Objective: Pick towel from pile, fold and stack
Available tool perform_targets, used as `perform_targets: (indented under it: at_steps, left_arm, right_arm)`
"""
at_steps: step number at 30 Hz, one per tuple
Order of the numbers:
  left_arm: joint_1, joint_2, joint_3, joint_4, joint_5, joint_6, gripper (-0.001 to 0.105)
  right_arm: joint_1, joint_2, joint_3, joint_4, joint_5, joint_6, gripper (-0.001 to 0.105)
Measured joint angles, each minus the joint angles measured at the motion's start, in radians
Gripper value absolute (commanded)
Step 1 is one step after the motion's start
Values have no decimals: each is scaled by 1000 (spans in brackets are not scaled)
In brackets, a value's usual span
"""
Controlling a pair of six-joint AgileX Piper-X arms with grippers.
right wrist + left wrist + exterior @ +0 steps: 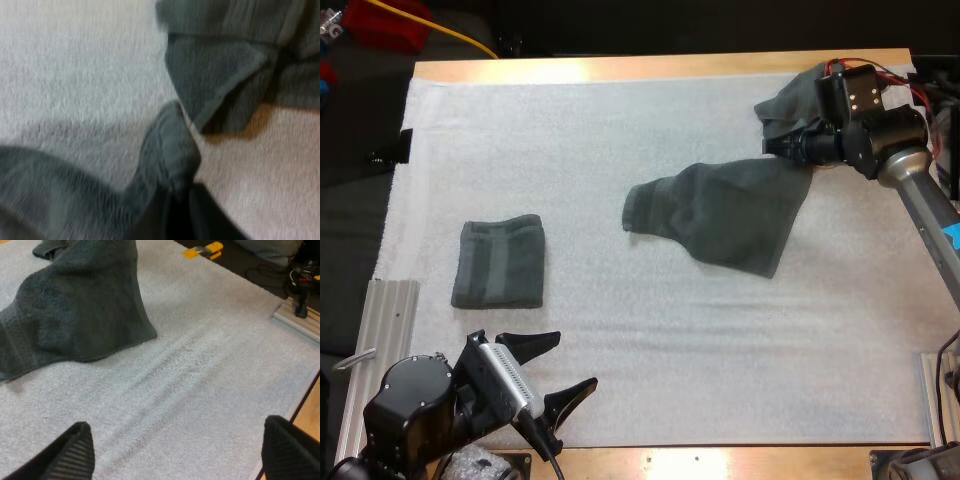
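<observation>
Mat point(720, 340), towel point(720, 212) diagonal (far-right corner pinched)

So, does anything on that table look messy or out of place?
Nothing spilled or damaged. The middle towel lies rumpled and stretched because the right gripper pinches its corner. The folded towel lies neat; the left gripper hangs open.

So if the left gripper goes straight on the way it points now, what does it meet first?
Probably only bare mat: the open left gripper points past the spread towel's near corner, though depth is hard to judge.
</observation>
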Motion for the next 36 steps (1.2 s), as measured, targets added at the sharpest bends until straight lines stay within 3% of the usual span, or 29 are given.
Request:
perform_targets:
  at_steps: [3,7,9,16,22,36]
  left_arm:
    - [0,0,0,0,0,0,67]
    - [0,0,0,0,-13,0,67]
    - [0,0,0,0,-34,0,67]
    - [0,15,0,-1,-69,0,67]
    - [0,140,0,-4,-69,0,67]
    - [0,390,0,-214,-76,-5,67]
  right_arm:
    - [0,0,0,-8,0,7,20]
    - [0,0,0,7,0,7,64]
    - [0,0,0,25,0,7,79]
    - [0,-34,0,131,-17,7,79]
    - [0,-107,0,218,-25,11,79]
    - [0,-150,16,273,-173,110,78]
